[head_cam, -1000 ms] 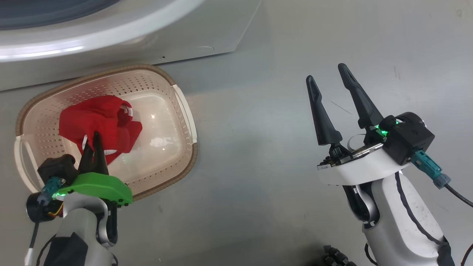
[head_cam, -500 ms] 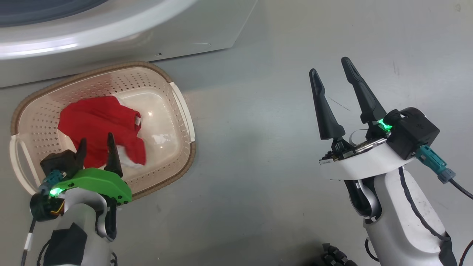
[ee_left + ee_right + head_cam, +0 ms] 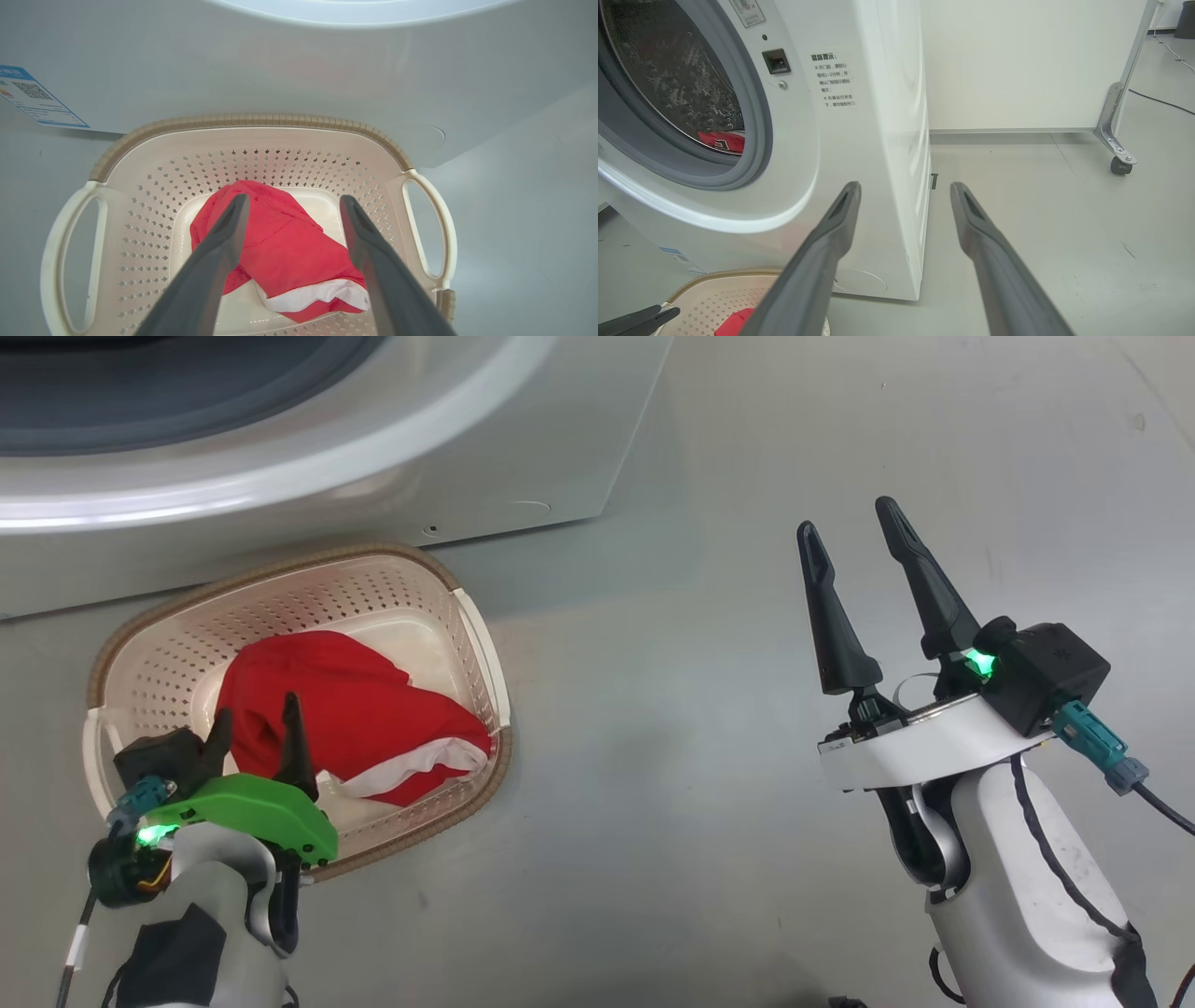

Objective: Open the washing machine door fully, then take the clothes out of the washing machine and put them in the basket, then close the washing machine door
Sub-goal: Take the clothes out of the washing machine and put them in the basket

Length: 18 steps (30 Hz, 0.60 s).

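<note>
At about 8 o'clock in the head view, the basket (image 3: 308, 556) sits on the grey floor (image 3: 672, 756), close against the foot of the white washing machine (image 3: 523, 457). The red clothes (image 3: 355, 719) lie bunched on the basket's bottom, with a white band at their 5 o'clock edge.

The left gripper (image 3: 258, 707) hangs over the basket's 7 o'clock corner. Its jaws are apart and grip nothing. In the left wrist view the clothes (image 3: 285, 252) lie below and between the two fingers of the left gripper (image 3: 294, 199), spreading from 12 o'clock towards 5 o'clock. Whether the fingertips touch the fabric cannot be told. A blue sticker (image 3: 32, 95) shows on the machine at 10 o'clock.

The right gripper (image 3: 847, 516) is at 3 o'clock in the head view, well apart from the basket, over bare floor. Its jaws are wide apart and empty. In the right wrist view, another red garment (image 3: 721, 142) lies inside the steel drum at 10 o'clock.
</note>
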Available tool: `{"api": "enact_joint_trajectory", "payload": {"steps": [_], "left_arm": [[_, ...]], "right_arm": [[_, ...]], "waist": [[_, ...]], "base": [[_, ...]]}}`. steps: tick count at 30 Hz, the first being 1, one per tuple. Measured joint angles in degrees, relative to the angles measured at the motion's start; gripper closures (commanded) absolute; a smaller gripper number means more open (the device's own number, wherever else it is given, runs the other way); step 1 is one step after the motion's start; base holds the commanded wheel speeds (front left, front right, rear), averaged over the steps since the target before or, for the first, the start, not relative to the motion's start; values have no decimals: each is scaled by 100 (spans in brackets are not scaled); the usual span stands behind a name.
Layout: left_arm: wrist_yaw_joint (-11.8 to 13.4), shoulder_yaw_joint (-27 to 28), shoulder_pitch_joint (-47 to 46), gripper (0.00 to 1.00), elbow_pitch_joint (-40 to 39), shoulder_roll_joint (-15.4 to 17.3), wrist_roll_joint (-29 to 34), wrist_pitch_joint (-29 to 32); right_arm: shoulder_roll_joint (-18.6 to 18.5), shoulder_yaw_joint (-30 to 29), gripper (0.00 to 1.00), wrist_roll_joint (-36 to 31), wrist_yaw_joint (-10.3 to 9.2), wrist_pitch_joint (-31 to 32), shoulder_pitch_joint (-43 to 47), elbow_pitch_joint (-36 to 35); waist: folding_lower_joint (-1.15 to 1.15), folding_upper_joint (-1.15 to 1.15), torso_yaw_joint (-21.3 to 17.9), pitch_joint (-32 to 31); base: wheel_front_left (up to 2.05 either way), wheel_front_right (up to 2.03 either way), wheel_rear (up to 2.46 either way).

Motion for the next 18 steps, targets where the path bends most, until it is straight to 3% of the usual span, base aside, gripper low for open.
{"api": "enact_joint_trajectory", "payload": {"steps": [7,18], "left_arm": [[-99,-122,-32,0,-285,-14,235,-5],[-100,-101,-18,0,-1493,-30,633,-22]], "right_arm": [[0,-177,0,-62,0,0,282,155],[0,-332,0,-104,0,0,638,215]], "waist": [[0,0,114,-442],[0,0,361,-1067]], "base": [[0,0,0],[0,0,0]]}}
